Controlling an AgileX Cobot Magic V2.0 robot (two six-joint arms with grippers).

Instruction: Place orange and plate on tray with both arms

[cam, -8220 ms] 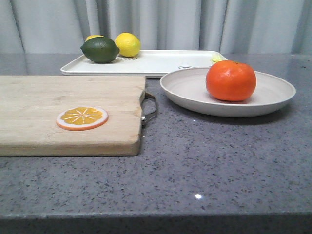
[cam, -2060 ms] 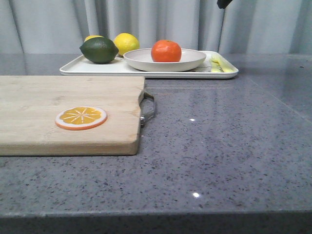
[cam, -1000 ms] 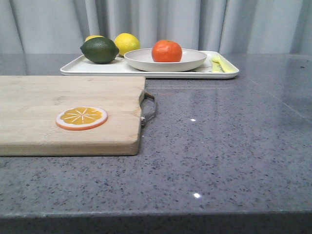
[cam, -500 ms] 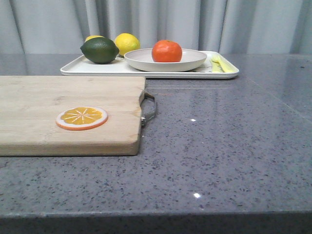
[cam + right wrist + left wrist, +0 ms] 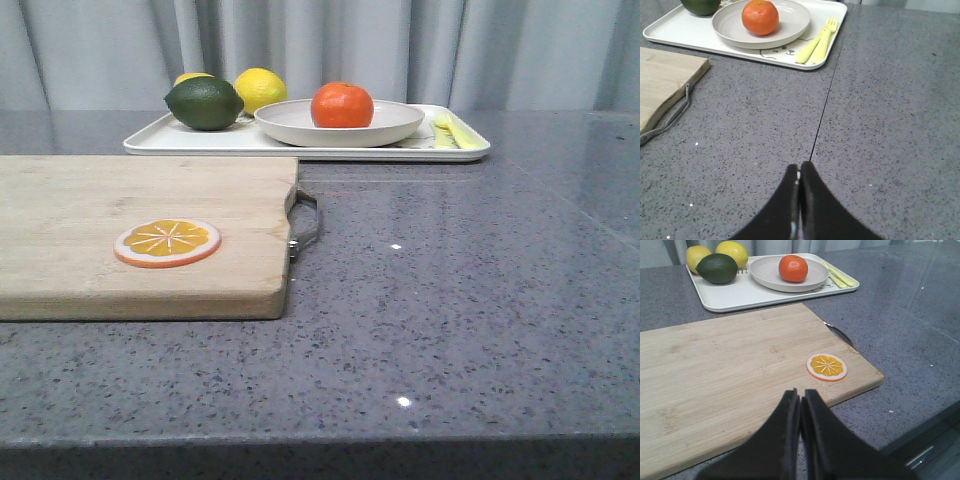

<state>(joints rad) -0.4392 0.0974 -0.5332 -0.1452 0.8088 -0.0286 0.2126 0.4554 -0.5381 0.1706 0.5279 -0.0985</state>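
Note:
The orange (image 5: 341, 105) sits in the off-white plate (image 5: 395, 127), and the plate rests on the white tray (image 5: 300, 145) at the back of the table. All three also show in the left wrist view: orange (image 5: 793, 268), plate (image 5: 765, 276), tray (image 5: 745, 295), and in the right wrist view: orange (image 5: 760, 17), plate (image 5: 790, 22), tray (image 5: 685, 32). My left gripper (image 5: 800, 395) is shut and empty above the near edge of the cutting board. My right gripper (image 5: 799, 167) is shut and empty over bare counter, well short of the tray. Neither gripper shows in the front view.
A wooden cutting board (image 5: 120, 230) with a metal handle (image 5: 305, 225) lies front left, an orange slice (image 5: 167, 242) on it. On the tray are a green lime (image 5: 204, 102), two lemons (image 5: 260, 88) and a yellow fork and knife (image 5: 452, 130).
Since 8 seconds ago the plate with the orange went from the counter onto the tray. Two seconds ago a dark arm tip left the top right. Nothing has moved in the last second.

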